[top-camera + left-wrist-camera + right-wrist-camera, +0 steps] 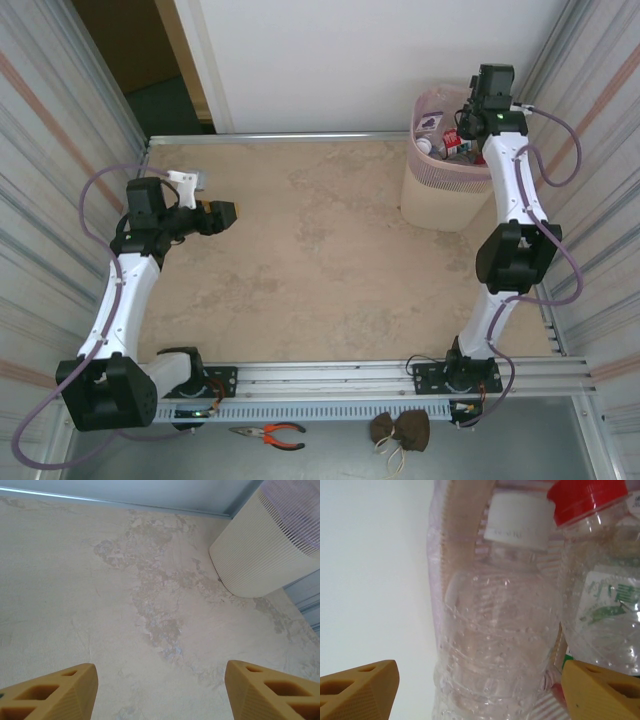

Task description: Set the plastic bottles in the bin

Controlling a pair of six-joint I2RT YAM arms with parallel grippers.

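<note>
The table [300, 270] has a beige, mottled, stone-like top. The bin [445, 200] stands upright on it, in the far right corner. Well nearer than the bin, on a grey metal ledge [550, 430], lie orange-handled pliers [268, 434] and, more towards the bin's side, a brown pouch [400, 430].

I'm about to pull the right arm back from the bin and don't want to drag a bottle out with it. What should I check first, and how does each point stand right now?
1. Right gripper jaws apart: ok.
2. White-capped bottle free of both fingers: cannot tell; it sits very close to one finger.
3. That bottle inside the bin: ok, the mesh rim is right behind it.
4. Left gripper open, nothing between its fingers: ok.
5. Left gripper away from the bin: ok, it is at the left side of the table.
</note>
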